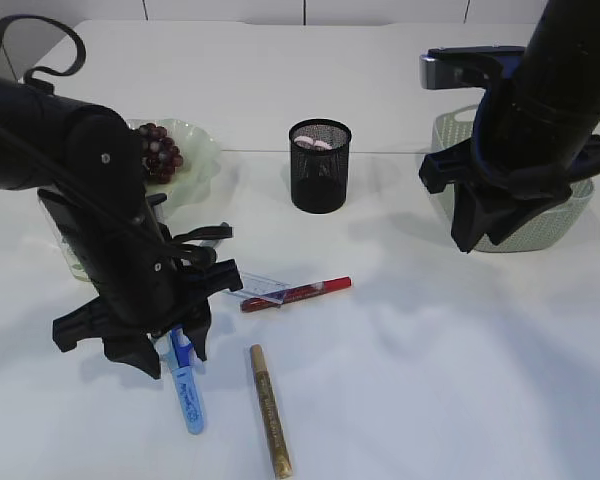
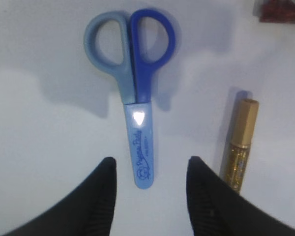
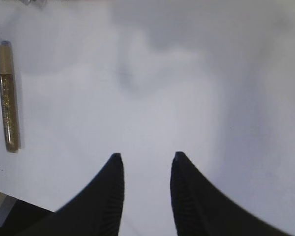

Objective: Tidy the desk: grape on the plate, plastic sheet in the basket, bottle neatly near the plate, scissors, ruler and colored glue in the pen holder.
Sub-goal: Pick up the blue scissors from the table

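Spread and holding nothing, the left gripper (image 2: 150, 169) hovers over the blue scissors (image 2: 135, 93), whose capped blade tip lies between its fingers while the handles point away. Just right of that gripper lies the gold glitter glue (image 2: 238, 147). Well apart, the right gripper (image 3: 146, 162) hangs parted over bare white table (image 3: 196, 88).

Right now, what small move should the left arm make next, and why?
Probably lower the left end effector straight down and close on the scissors. Its open fingers already straddle the sheathed blade tip, nothing is held, and the pen holder awaits.
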